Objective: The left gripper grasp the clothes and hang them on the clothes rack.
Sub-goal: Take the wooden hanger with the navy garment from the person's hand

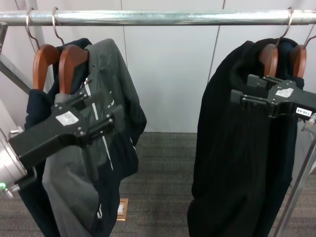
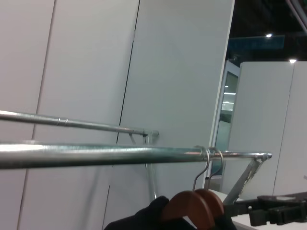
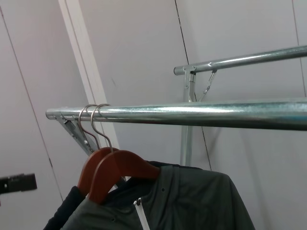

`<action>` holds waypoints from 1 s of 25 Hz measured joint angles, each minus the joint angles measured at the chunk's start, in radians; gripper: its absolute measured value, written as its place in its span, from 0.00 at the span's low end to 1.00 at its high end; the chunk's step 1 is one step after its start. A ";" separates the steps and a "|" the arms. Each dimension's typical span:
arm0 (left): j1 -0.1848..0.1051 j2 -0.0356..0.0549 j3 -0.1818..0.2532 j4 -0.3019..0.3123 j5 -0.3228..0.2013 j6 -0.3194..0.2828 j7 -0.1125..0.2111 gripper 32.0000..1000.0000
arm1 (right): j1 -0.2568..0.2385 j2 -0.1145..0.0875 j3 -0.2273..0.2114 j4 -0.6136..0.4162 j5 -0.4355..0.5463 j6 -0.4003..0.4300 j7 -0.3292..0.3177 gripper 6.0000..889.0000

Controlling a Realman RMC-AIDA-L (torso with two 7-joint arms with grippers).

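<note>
Item 1, the clothes rack [image 1: 168, 18]: a long silver tube spanning the head view, with a slanted support bar at its left end.

Item 2, the clothes [image 1: 34, 111]: a navy garment on a brown wooden hanger [image 1: 43, 61], hooked over the rack near its left end. It is judged to be already hung. Only a dark strip of it is shown behind the grey zip jacket [image 1: 106, 98], which is carried on a 2nd hanger just beside it.

Item 3, the left gripper [image 1: 96, 116]: held in front of the grey jacket, below the 2 left hangers. Its flat jaws are seen parted, with nothing between them; contact with the jacket front cannot be ruled out.

Item 4, the right gripper [image 1: 249, 94]: positioned against the long black garments [image 1: 237, 148] near the rack's right end. Its jaws are parted.

Risks noted: the 2 left hooks are crowded together, so a withdrawing jaw could be snagged in jacket fabric, and either hanger could be dragged along the tube or lifted off. Should the navy hook be seated only shallowly, it could be shaken loose by such a tug.
</note>
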 joint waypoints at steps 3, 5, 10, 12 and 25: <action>0.000 -0.0006 0.001 -0.019 -0.009 0.009 0.013 0.72 | -0.001 0.005 -0.004 -0.007 -0.001 -0.001 -0.004 0.92; 0.002 0.0002 0.001 -0.021 -0.019 0.013 0.016 0.72 | -0.001 0.005 -0.003 -0.005 -0.001 -0.001 -0.004 0.92; 0.011 -0.0007 -0.003 -0.022 -0.026 0.019 0.030 0.71 | -0.001 0.002 -0.001 0.000 -0.001 0.002 -0.004 0.92; 0.008 0.0003 -0.002 -0.022 -0.026 0.023 0.032 0.71 | -0.001 0.000 -0.001 0.000 -0.001 0.006 -0.004 0.92; 0.021 0.0012 -0.008 -0.026 -0.066 0.060 0.058 0.68 | -0.010 0.005 0.000 -0.002 0.000 0.001 -0.015 0.92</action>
